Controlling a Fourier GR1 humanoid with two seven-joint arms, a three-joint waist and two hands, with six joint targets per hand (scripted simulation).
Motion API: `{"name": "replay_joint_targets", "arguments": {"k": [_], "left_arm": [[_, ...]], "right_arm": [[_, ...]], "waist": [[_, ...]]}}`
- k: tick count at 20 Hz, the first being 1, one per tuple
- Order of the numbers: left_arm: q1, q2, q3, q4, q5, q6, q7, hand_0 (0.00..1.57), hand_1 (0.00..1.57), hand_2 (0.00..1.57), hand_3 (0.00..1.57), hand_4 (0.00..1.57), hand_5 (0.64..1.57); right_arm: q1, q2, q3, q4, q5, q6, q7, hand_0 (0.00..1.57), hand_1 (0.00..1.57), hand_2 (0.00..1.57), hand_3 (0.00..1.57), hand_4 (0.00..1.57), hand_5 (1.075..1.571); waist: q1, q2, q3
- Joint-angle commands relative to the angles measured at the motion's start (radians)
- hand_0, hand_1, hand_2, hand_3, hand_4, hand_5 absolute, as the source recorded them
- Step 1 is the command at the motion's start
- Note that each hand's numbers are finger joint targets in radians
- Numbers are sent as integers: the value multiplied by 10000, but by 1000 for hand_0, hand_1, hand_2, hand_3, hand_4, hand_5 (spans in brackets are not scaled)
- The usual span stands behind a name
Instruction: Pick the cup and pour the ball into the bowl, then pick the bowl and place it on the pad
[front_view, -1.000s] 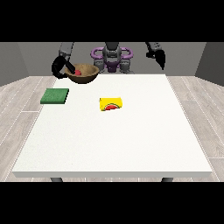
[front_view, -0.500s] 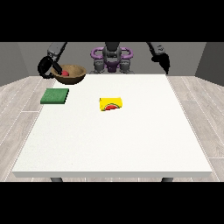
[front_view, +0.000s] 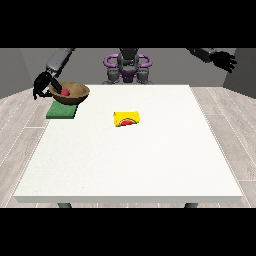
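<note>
A brown bowl (front_view: 75, 93) with a red ball (front_view: 65, 92) inside hangs just above the green pad (front_view: 62, 111) at the table's far left. The hand at the view's left (front_view: 43, 84) holds the bowl by its left rim, fingers curled over the edge. A yellow cup (front_view: 127, 119) lies on its side near the table's middle, its red inside facing the camera. The hand at the view's right (front_view: 223, 60) is raised far out to the right, off the table, with fingers spread and nothing in it.
The white table (front_view: 130, 160) stretches wide towards the camera. The robot's torso (front_view: 128, 65) stands behind the far edge.
The bowl has swung left and come down over the green pad. The hand at the view's right has moved farther out to the right.
</note>
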Motion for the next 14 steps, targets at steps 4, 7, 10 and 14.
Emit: {"name": "replay_joint_targets", "arguments": {"k": [4, 7, 10, 14], "left_arm": [[-142, 1414, 999, 1019, 731, -1046, -130, 0, 0, 0, 0, 1209, 1563], [46, 1195, 995, 890, 639, -1061, -926, 0, 0, 0, 0, 1185, 1559], [-214, 1389, 980, 871, 797, -1286, -750, 0, 0, 0, 0, 1188, 1558], [25, 1496, 935, 1091, 612, -1165, -650, 0, 0, 0, 0, 1174, 1549]], "right_arm": [[-231, -41, -296, 261, -160, -98, -475, 1571, 1571, 1571, 0, 757, 1567], [-312, -466, -1132, 860, -675, -272, -640, 1571, 1571, 1571, 252, 544, 1561], [-502, -662, -911, 1196, -115, -1093, -325, 1218, 1218, 1411, 1299, 0, 1553], [-490, -353, -620, 1334, -231, -299, -208, 420, 420, 562, 917, 0, 1518]], "waist": [[-13, 256, 2], [84, 912, 8], [286, 1126, 7], [59, 534, 4]]}}
